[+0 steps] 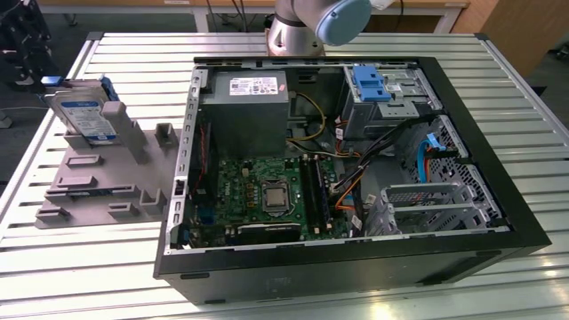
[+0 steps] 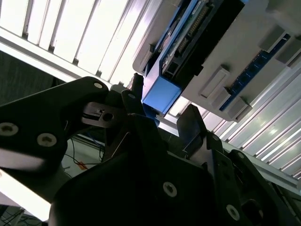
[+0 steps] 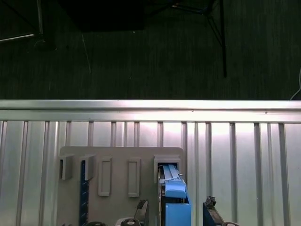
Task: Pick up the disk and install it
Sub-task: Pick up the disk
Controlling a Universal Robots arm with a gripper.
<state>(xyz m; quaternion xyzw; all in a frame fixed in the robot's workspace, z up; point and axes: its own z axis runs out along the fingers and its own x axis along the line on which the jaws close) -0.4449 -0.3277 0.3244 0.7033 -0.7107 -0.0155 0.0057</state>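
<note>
Jaws seemingly astride disk (image 3: 175, 202) in holder (image 3: 117, 160)

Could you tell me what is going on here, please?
A robot arm is set to fit the disk into an open computer case. The disk stands upright in a grey holder on the slatted table, to the exterior view's left of the case. In the first wrist view the end effector is open, its fingers either side of the disk's blue rail. The disk is not yet lifted or installed.
</note>
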